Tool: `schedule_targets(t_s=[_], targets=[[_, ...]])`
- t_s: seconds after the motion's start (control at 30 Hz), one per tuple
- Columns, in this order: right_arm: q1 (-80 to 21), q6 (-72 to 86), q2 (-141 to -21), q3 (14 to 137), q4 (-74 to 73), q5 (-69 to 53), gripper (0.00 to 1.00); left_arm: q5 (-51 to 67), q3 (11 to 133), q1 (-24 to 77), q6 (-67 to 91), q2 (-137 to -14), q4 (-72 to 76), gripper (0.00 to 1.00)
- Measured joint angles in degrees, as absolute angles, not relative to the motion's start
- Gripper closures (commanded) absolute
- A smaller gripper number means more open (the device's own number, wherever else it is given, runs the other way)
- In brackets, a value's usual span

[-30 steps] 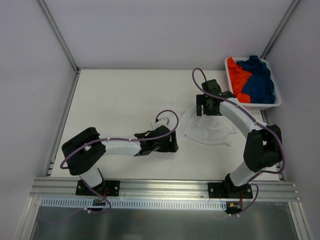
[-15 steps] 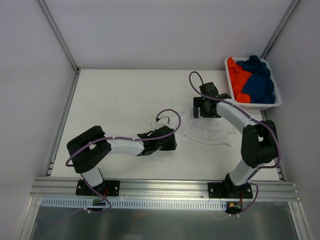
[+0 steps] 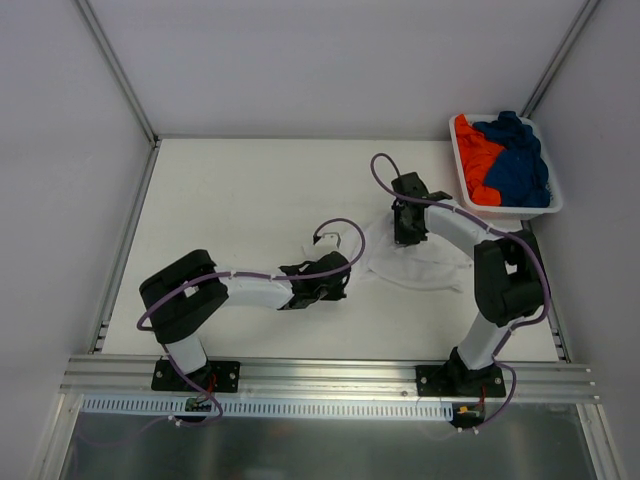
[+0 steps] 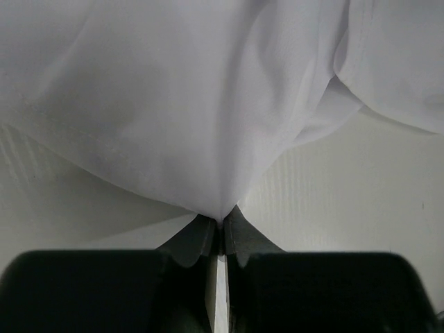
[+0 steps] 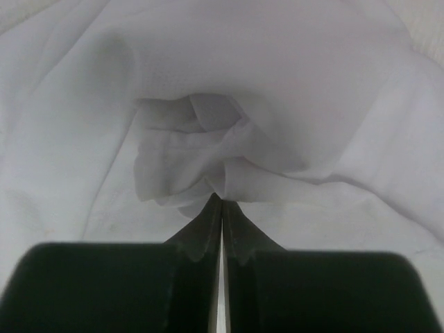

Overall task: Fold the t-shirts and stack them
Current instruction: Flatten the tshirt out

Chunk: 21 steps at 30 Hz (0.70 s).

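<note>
Jaws on both arms are pinched together on cloth: the left jaws grip a thin fold at the left edge of the white t-shirt (image 3: 425, 265), and the right jaws grip a bunched knot of the same shirt at its far edge. I read this as the very start of the job. That shirt lies crumpled on the tabletop (image 3: 230, 200), right of centre, between my two wrists, with no flat panel and no crease laid in it. My guess is that the next move is to draw it out flat.

Over at the far right corner, the orange t-shirt (image 3: 474, 160) and the dark blue t-shirt (image 3: 515, 165) sit heaped in the white basket (image 3: 520, 211), neither one touched. No stack exists anywhere, so the spreading, three folds and the stacking are all left.

Around the work, the right arm (image 3: 462, 224) reaches over the shirt's right side, between it and the basket, and hides part of the cloth from above. A purple cable (image 3: 357, 243) on the left arm (image 3: 255, 290) loops just beside the shirt's left edge; I would watch that it does not snag the fabric.
</note>
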<state>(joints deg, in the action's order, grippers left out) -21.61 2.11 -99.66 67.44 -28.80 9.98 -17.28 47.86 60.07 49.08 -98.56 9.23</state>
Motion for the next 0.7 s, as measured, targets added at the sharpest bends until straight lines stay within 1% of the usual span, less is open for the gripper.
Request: schedule_targets(t_s=[0.23,0.37,0.53,0.7], targets=[[-24.4,2.3,-99.4,69.4,-32.3,14.2,0.99,-22.4,51.0,60.1,48.0,-98.5,1.3,1.0],[-25.9,1.9,-95.5,72.9,-36.1,16.4,0.99,-27.7,54.8,60.1,45.6,-96.4,-6.4,1.0],[-26.2,0.7,-86.2,80.9,-40.3,19.9,0.99,-33.6,59.9,58.7,41.2,-86.0,-12.9,1.0],[-26.2,-0.7,-77.4,85.9,-42.6,23.4,0.99,-40.1,63.2,56.3,36.9,-74.7,-16.6,0.99]])
